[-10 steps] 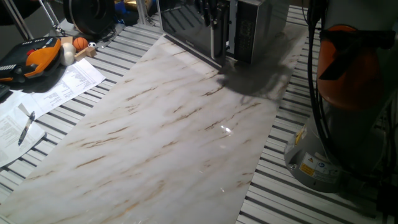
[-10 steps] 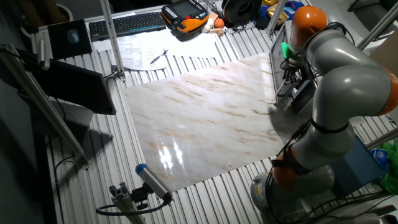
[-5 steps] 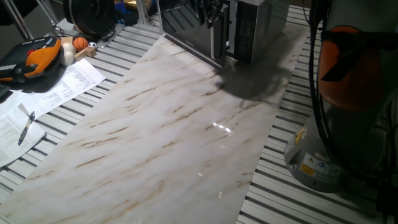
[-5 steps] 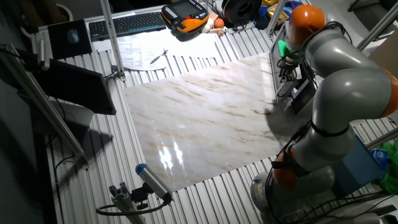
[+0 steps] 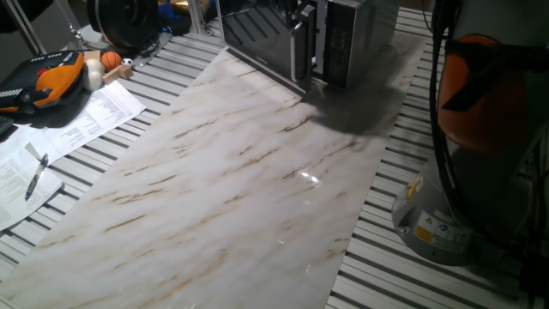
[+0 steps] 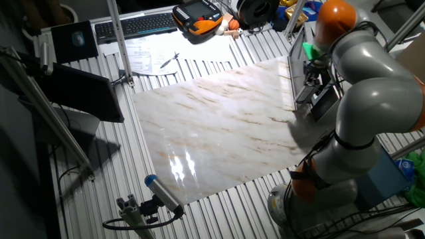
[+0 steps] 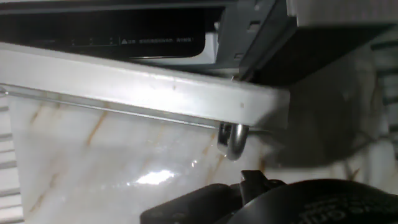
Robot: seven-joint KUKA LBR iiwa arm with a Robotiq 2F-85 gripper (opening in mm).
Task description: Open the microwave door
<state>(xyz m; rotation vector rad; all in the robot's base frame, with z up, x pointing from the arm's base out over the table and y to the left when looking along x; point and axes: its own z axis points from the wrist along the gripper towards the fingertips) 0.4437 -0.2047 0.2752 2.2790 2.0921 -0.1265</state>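
The microwave [image 5: 343, 34] stands at the far edge of the marble board. Its door [image 5: 257, 34] is dark glass, with a vertical silver bar handle [image 5: 298, 53] beside the keypad strip [image 5: 334, 43]. My gripper [image 5: 300, 10] hangs dark at the top of the handle; its fingers are too dark to make out. In the hand view the door's silver top edge [image 7: 143, 84] runs across the frame. The handle's end [image 7: 233, 140] shows below it, and a dark gap with a label above it. In the other fixed view the arm [image 6: 358, 73] hides most of the microwave.
A marble board [image 5: 232, 180] covers the slatted table. Papers [image 5: 94, 116], a pen [image 5: 39, 172], an orange pendant [image 5: 43, 77] and small balls [image 5: 110, 60] lie at the left. The robot base [image 5: 480, 172] stands at the right. A keyboard [image 6: 133, 25] lies at the far edge.
My gripper has risen a little at the microwave front, near the handle. The arm's upper links moved the same way.
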